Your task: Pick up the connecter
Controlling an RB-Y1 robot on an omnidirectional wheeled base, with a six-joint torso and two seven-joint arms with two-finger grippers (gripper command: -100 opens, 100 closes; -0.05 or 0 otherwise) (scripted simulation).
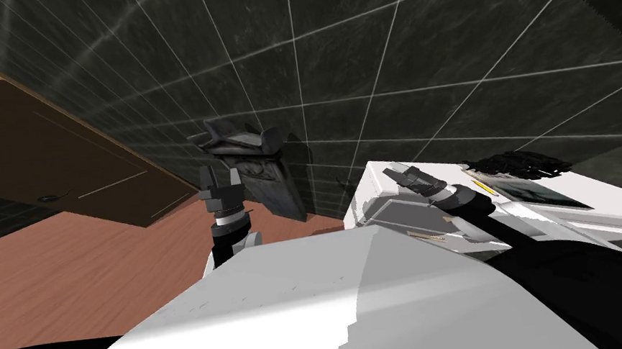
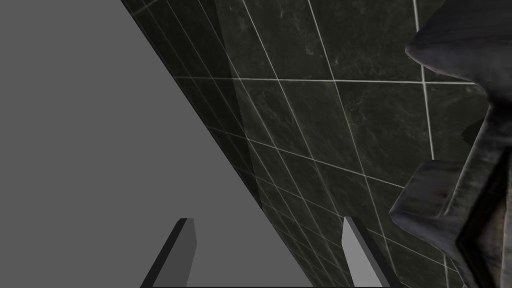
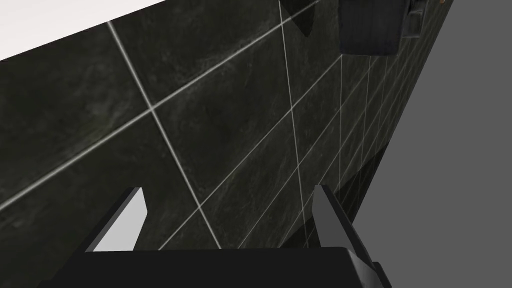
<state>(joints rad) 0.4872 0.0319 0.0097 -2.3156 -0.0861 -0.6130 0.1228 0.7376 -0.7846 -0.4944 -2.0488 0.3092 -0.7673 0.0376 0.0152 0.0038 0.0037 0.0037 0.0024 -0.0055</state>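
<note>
**Connecter not yet singled out; right arm is the nearer one**

Both pincers are spread and empty. In the head view the left pincer [image 1: 220,182] is raised over the wood floor [image 1: 96,278], with a dark grey, chair-like object [image 1: 250,160] just past it at 1 o'clock, against the tiled wall [image 1: 398,51]. The right pincer [image 1: 400,171] hangs over the near corner of the white table [image 1: 593,190], fingers aimed at 10 o'clock, toward the wall and away from the table's load.

Where the connecter is: I cannot tell for certain. My judgement is that it is among the small things on the white table. Candidates:
- a thin yellow stick [image 1: 481,186], at 3–4 o'clock from the right pincer, long axis running 10 to 4 o'clock;
- a tan sliver [image 1: 421,234], at 6 o'clock from the right pincer, close by the forearm.

Also on the table, further out at 3 o'clock: a black tangled mass [image 1: 511,166] and a dark flat panel [image 1: 543,195].

Either candidate lies on the right arm's side and well apart from the left. The coming move likely calls for swinging the right wrist round from the wall toward 4 o'clock, then closing across the thing's short side.

Room: dark tiles with pale joints, and a brown panel [image 1: 33,154] at 9 o'clock.
</note>
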